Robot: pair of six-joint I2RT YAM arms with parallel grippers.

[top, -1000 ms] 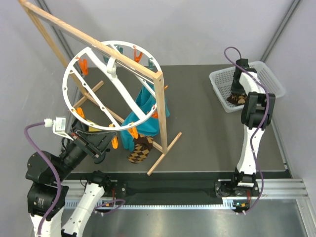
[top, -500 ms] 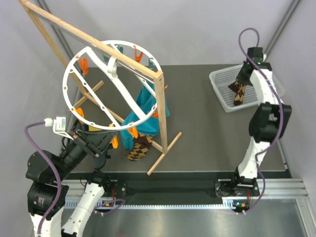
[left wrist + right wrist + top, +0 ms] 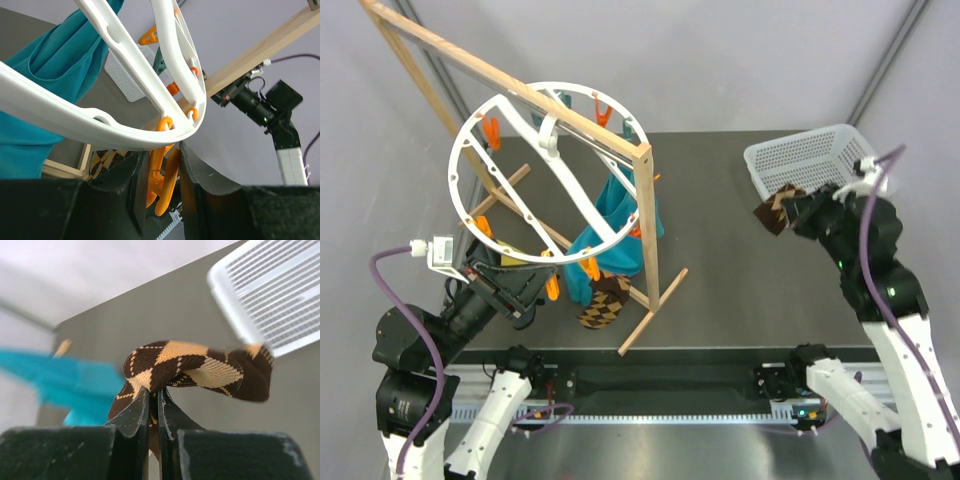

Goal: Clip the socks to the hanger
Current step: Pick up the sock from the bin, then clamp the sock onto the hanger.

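The hanger (image 3: 453,180), a big white ring with crossbars, hangs tilted from the wooden frame's top bar. My left gripper (image 3: 533,291) is under its near rim (image 3: 75,125), shut on an orange clip (image 3: 165,175) that hangs from that rim and squeezed between both fingers. One argyle sock (image 3: 603,300) dangles below the ring's near side; a patch of it (image 3: 107,160) shows past the left finger. My right gripper (image 3: 800,212) is in the air just left of the basket, shut on a second argyle sock (image 3: 200,367), which curls over the fingertips (image 3: 142,405).
A wooden frame (image 3: 645,200) stands on the left half of the dark table. A teal cloth (image 3: 615,215) hangs inside it. A white mesh basket (image 3: 815,160) sits at the back right. A bit of yellow-and-black cloth (image 3: 510,262) shows beside the left wrist.
My right arm has lifted the sock out of the basket and swung it toward the near left, now outside the basket. The left arm and hanger have not moved.
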